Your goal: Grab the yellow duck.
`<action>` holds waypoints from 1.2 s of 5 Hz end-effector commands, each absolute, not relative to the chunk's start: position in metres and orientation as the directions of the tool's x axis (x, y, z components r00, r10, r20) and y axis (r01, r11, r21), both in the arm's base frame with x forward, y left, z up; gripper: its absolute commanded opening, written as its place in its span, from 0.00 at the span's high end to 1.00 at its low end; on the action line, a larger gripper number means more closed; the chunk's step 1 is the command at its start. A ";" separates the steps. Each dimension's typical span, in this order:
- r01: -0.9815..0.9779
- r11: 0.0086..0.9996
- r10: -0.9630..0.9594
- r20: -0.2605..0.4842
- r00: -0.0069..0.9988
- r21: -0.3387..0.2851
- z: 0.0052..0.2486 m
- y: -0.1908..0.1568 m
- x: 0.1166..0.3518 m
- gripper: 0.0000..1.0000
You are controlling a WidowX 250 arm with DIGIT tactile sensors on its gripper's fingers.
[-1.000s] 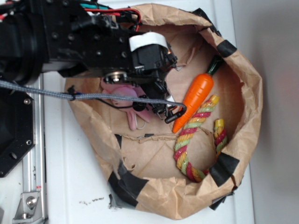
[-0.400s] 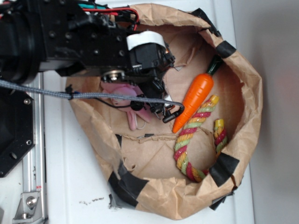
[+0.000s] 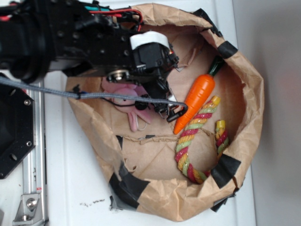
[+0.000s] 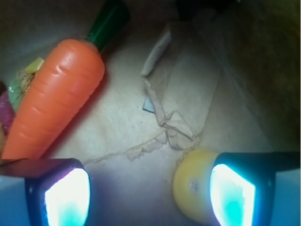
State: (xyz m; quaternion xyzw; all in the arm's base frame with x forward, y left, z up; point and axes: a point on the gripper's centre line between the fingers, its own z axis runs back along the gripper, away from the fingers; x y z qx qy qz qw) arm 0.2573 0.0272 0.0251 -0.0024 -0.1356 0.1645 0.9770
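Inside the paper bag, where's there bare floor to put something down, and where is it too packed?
Bare paper lies in the lower middle of the paper bag, between the torn crease and the rope toy, and below the carrot. The upper left is crowded: the gripper, pink bunny and yellow duck bunch together there.

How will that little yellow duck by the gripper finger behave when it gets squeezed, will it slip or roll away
The yellow duck looks rounded and glossy, so it may well squirt or roll out from the fingers if pinched off-centre. It seems small and probably light. The crumpled paper bag floor beneath is uneven, which might tilt it when nudged.
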 end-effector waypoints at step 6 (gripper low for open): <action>-0.399 0.915 0.400 0.227 0.888 -0.053 0.030 0.061 0.219 0.00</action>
